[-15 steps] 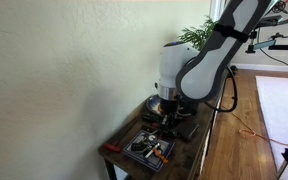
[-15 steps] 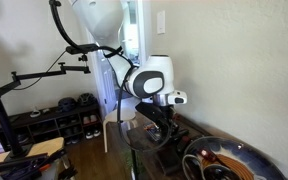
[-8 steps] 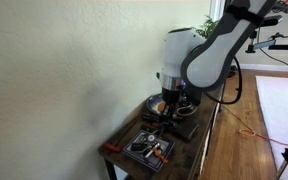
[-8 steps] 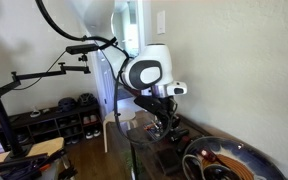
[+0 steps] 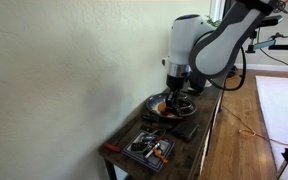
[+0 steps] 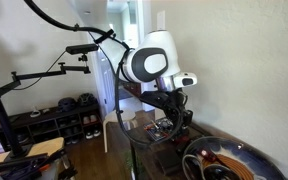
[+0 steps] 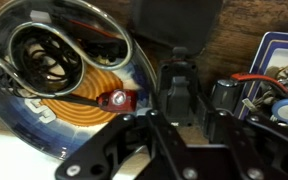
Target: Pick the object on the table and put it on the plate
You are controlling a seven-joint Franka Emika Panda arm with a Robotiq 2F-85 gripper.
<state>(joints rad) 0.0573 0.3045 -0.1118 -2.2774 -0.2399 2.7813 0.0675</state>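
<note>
The plate (image 7: 82,135) is round with a grey rim, a blue band and an orange-brown spiral inside. It fills the left of the wrist view and also shows in both exterior views (image 5: 156,104) (image 6: 256,152). A dark coiled thing (image 7: 39,55) and a small red piece (image 7: 114,98) lie on it. My gripper (image 7: 180,112) is shut on a black blocky object (image 7: 179,85). It hangs just beside the plate's edge, above the wooden table, in both exterior views (image 5: 174,97) (image 6: 169,122).
A rectangular dark tray with colourful bits (image 5: 149,148) (image 7: 280,45) lies on the narrow wooden table (image 5: 198,140). Other black pieces (image 7: 227,95) stand between the tray and the plate. A wall runs along one long side of the table, and a plant (image 5: 198,32) stands behind.
The arm has risen and swung away from the tray toward the plate, with the gripper now higher and over the plate's edge.
</note>
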